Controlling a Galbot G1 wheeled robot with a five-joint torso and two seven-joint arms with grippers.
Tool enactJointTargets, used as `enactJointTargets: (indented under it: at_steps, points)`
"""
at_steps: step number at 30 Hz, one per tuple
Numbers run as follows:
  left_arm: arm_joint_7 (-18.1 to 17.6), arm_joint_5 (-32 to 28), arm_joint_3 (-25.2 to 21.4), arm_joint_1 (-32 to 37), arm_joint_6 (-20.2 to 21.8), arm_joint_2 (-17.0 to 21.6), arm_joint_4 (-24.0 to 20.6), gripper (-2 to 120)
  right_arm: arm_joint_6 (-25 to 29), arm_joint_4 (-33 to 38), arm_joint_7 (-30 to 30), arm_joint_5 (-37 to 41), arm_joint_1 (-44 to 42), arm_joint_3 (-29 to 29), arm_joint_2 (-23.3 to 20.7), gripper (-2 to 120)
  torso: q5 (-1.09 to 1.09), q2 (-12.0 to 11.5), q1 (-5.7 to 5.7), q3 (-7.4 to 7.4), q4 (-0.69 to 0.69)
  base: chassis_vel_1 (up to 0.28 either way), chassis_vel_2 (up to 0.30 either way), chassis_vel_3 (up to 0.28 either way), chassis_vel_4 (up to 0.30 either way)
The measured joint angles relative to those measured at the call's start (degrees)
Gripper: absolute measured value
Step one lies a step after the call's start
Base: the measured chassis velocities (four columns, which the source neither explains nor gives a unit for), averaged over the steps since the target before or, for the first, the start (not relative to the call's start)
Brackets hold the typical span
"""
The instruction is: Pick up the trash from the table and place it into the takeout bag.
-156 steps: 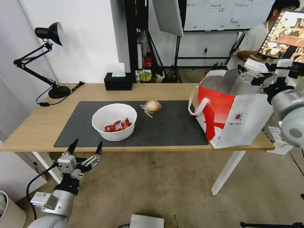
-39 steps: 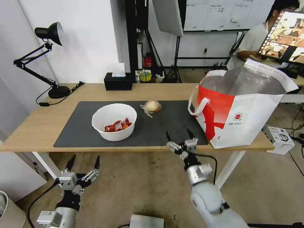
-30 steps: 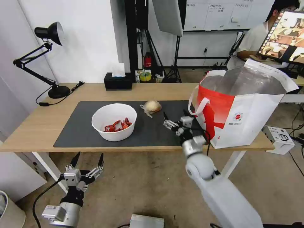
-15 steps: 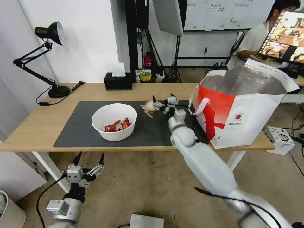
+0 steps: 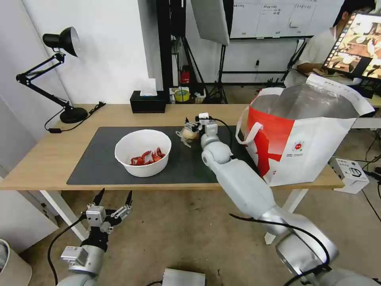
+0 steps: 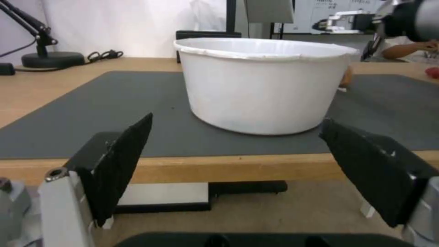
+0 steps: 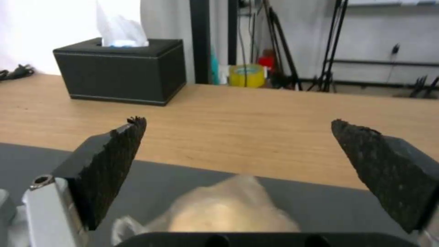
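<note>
Head view is showing my right hand (image 5: 193,128) reaching across the counter (image 5: 39,159) to the ball (image 5: 189,134), which is lying on the mat (image 5: 99,159) between the bowl (image 5: 143,153) and the bag (image 5: 301,139). My right wrist view is showing both fingers (image 7: 107,164) spread wide with nothing between them, the ball (image 7: 228,212) sitting low and centred in the gap. My left hand (image 5: 111,200) is held just off the counter edge in front of the bowl (image 6: 263,84), fingers (image 6: 121,161) wide apart and holding nothing.

To my judgement, I am lining up to grasp the ball. To do it well, I am wanting to come lower so the pads straddle its widest part, not just the loose film trailing toward the bowl, which could slip or tear. Closing gently should matter, since the ball looks soft and could roll on the mat. Lifting clear before swinging toward the bag should keep me off its strap (image 5: 248,133).
</note>
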Motion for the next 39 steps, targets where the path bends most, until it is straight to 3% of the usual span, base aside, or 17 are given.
enactJointTargets:
  at_steps: [7,17,21,30,33,39]
  points:
    - [0.1,0.0,-0.1,0.9,-0.4,-0.3,0.2,100,-4.5,-4.7,0.6,2.8,2.2,-2.0,2.1,100,0.0,0.0,-0.01,0.0,0.0,0.0,0.0,0.0,0.0]
    - [0.2,0.1,-0.3,1.3,-1.0,-0.4,0.6,100,-5.1,-8.3,0.8,2.9,2.4,-4.0,3.0,100,0.01,0.0,-0.01,0.0,-0.01,0.0,0.0,0.0,0.0]
    - [0.2,0.0,-0.4,1.3,-1.1,-0.4,0.6,100,-6.5,-9.6,1.3,2.9,2.9,-4.3,3.7,94,0.01,0.0,-0.01,0.0,0.0,0.0,0.0,0.0,0.0]
    - [0.3,-0.2,-0.9,1.8,-1.8,-0.6,0.9,100,-8.5,-9.3,2.5,3.4,2.8,-4.7,3.6,64,0.01,0.0,-0.01,0.0,0.0,0.0,0.0,0.0,0.0]
    - [0.3,-0.2,-1.0,2.1,-2.2,-0.9,1.1,100,-9.1,-8.3,3.0,3.7,2.2,-4.9,3.1,47,0.01,0.0,-0.01,0.0,-0.01,0.0,0.0,0.0,0.0]
    - [0.3,-0.3,-1.3,2.3,-2.5,-1.1,1.2,100,-9.3,-7.5,3.8,3.9,1.7,-4.7,2.6,29,0.01,0.0,-0.01,0.0,0.0,0.0,0.0,0.0,0.0]
